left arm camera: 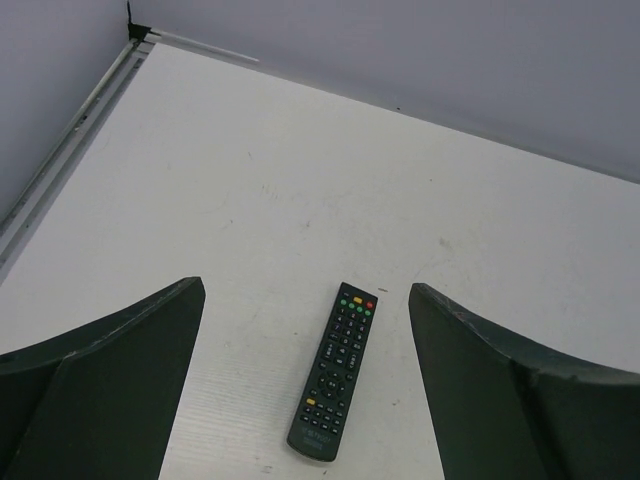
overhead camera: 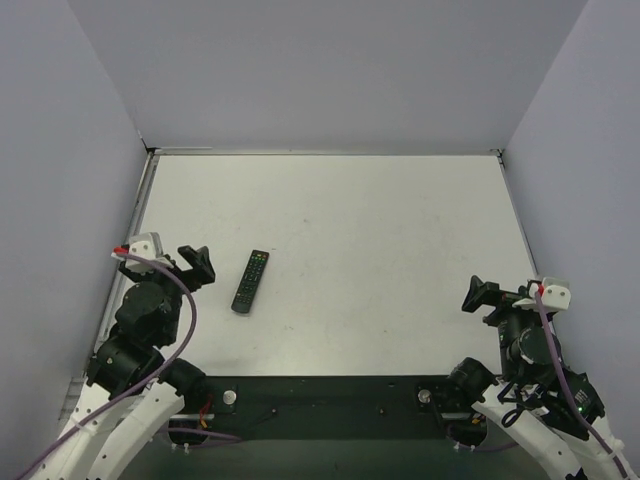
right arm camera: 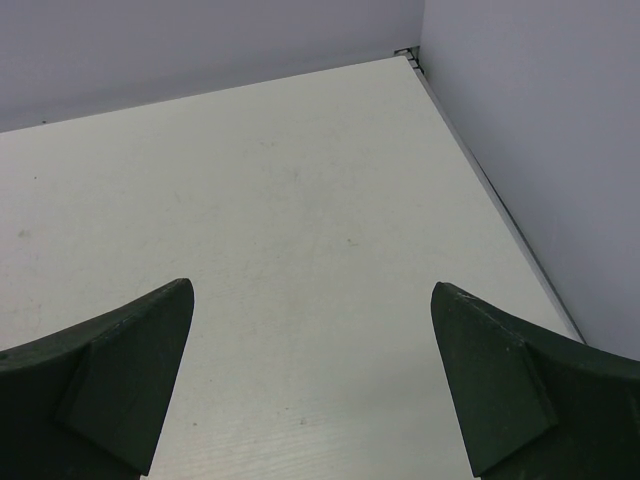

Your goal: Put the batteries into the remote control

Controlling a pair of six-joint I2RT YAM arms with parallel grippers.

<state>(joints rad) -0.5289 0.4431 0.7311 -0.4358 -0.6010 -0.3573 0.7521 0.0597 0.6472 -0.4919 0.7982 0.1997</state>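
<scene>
1. where the matte white, faintly scuffed surface (overhead camera: pixel 400 230) runs left of centre, one remote control (overhead camera: pixel 251 281) lies flat: slim black rectangular plastic with rows of small buttons, and green, yellow and red ones at its far end.
2. two end effectors with dark wedge-shaped fingers (left arm camera: pixel 110 380): the left end effector (left arm camera: pixel 306 286) is spread and empty near the remote control, and the right end effector (right arm camera: pixel 312 286) is spread and empty, well apart.

Honestly, nothing readable anywhere. The remote control (left arm camera: pixel 333 372), lying toward the left edge of the surface (left arm camera: pixel 300 200), had a faint pale mark on the end away from its coloured buttons. It could've been a brand logo, but it was too small and blurry to make out. Button legends were just specks too.
</scene>
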